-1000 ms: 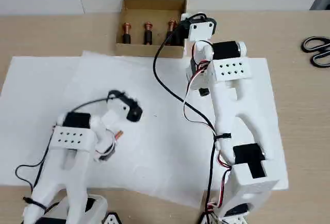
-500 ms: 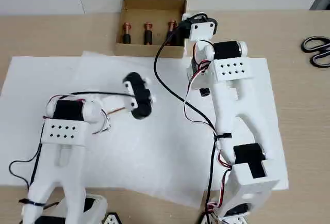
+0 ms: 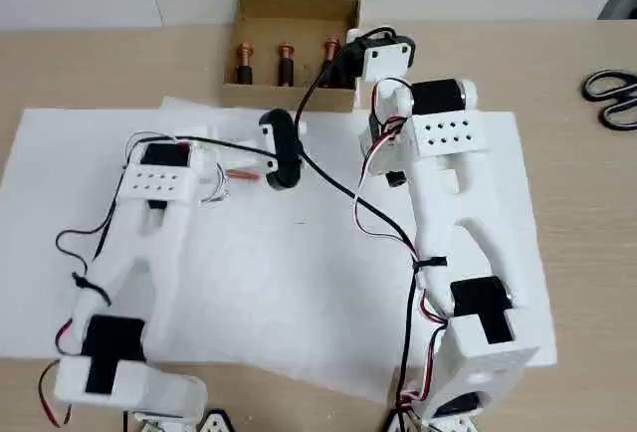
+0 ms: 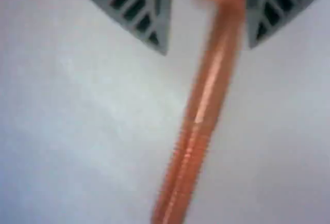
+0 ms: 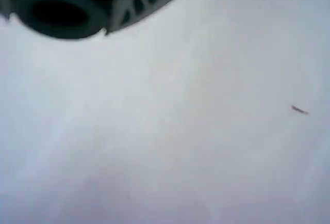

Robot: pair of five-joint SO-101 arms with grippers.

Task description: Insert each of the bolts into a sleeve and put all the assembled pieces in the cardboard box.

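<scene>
One wooden table carries a white paper sheet across its middle. The right arm and the left arm rise from 6 o'clock and extend over the sheet. At 12 o'clock the cardboard box holds three assembled pieces side by side. Scissors lie at 3 o'clock. The left gripper is closed narrowly on a copper bolt near its head, above the sheet around 11 o'clock. A black sleeve sits against the right gripper, near 1 o'clock; whether it is clamped I cannot tell.
</scene>
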